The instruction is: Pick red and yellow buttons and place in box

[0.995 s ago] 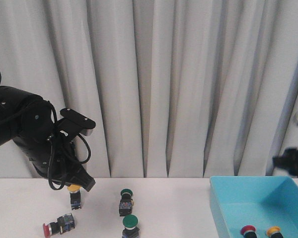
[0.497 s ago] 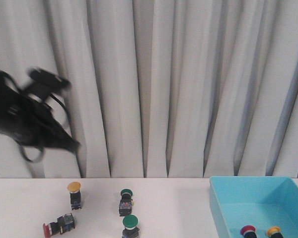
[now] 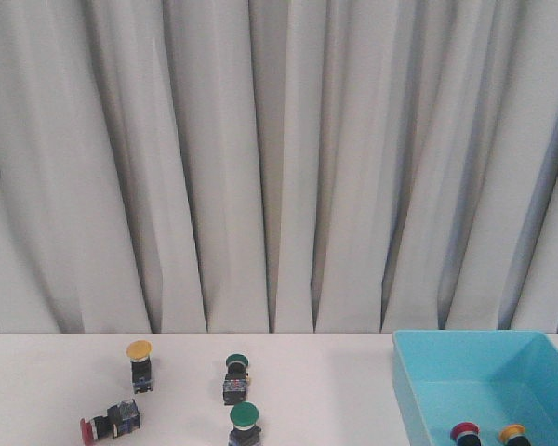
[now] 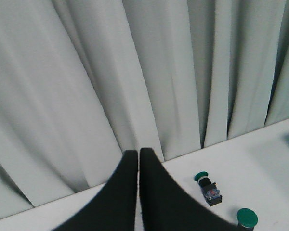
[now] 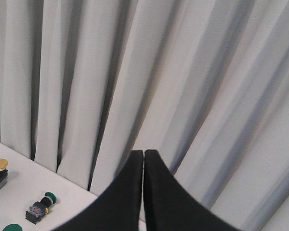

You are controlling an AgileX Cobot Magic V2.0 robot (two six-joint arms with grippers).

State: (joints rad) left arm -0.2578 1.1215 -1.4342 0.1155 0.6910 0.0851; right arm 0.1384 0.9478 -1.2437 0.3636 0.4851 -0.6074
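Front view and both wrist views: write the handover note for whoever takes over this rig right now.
Left tool: shut, empty, raised off the table.
Right tool: shut, empty, also raised.
Box: at the table's right, holding one red button and one yellow button.
Left to do: upright yellow button and red button lying on its side, both at the table's left.
Leave the two green buttons.

curtain (image 3: 288, 167): soft white cloth, folds | table (image 3: 335, 390): smooth, white, matt | box (image 3: 423, 390): light-blue plastic, smooth, a bit shiny | buttons: yellow cap (image 3: 139, 349), red cap (image 3: 86, 429), smooth plastic | left gripper (image 4: 138, 159), right gripper (image 5: 143, 159): black, matt
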